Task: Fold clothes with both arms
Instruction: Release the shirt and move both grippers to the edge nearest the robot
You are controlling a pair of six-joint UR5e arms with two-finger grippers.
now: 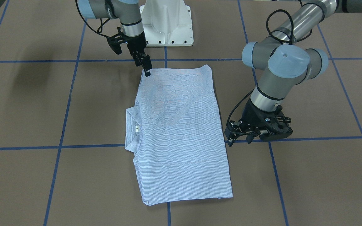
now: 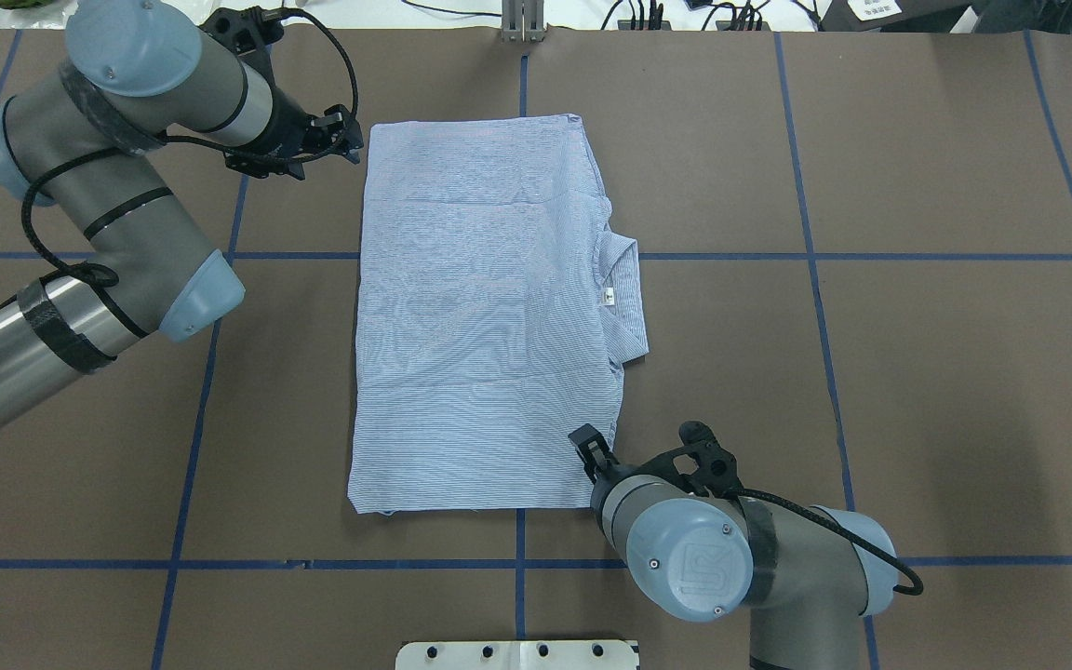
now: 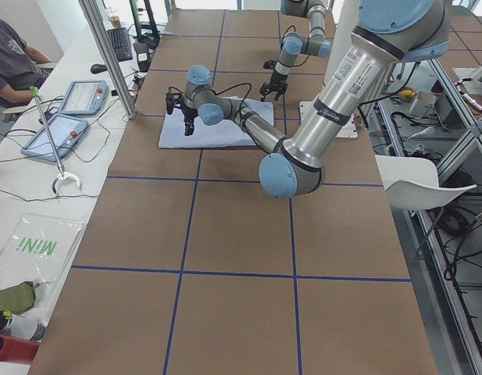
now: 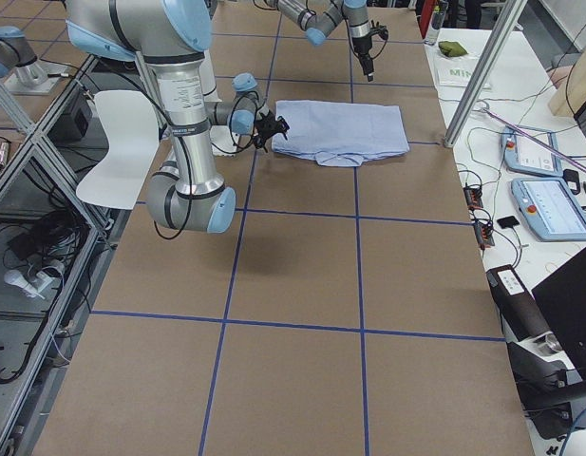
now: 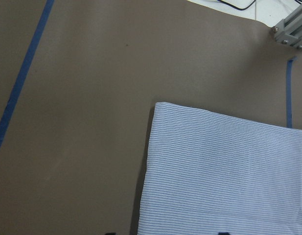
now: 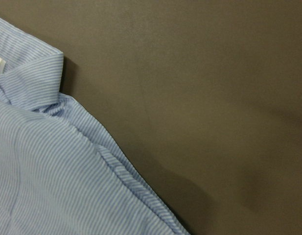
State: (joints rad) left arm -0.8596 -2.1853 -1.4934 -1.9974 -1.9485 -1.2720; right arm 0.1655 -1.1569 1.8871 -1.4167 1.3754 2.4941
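Observation:
The light-blue striped shirt [image 1: 181, 135] lies flat on the brown table, folded into a rectangle, with its collar [image 2: 624, 298] sticking out on the robot's right side. My left gripper [image 2: 355, 144] hovers just off the shirt's far left corner. Its fingertips show wide apart at the bottom edge of the left wrist view, above the shirt corner [image 5: 224, 176], so it is open and empty. My right gripper [image 1: 146, 70] is low at the shirt's near right corner [image 2: 592, 447] and looks open, holding nothing. The right wrist view shows the shirt's edge [image 6: 38, 171] and collar, no fingers.
The white pedestal base [image 1: 168, 25] stands at the robot's edge of the table. Blue tape lines [image 1: 90, 146] grid the brown surface. An aluminium post [image 3: 108, 55], tablets [image 3: 57, 133] and a seated operator [image 3: 10, 55] are beyond the table's far side.

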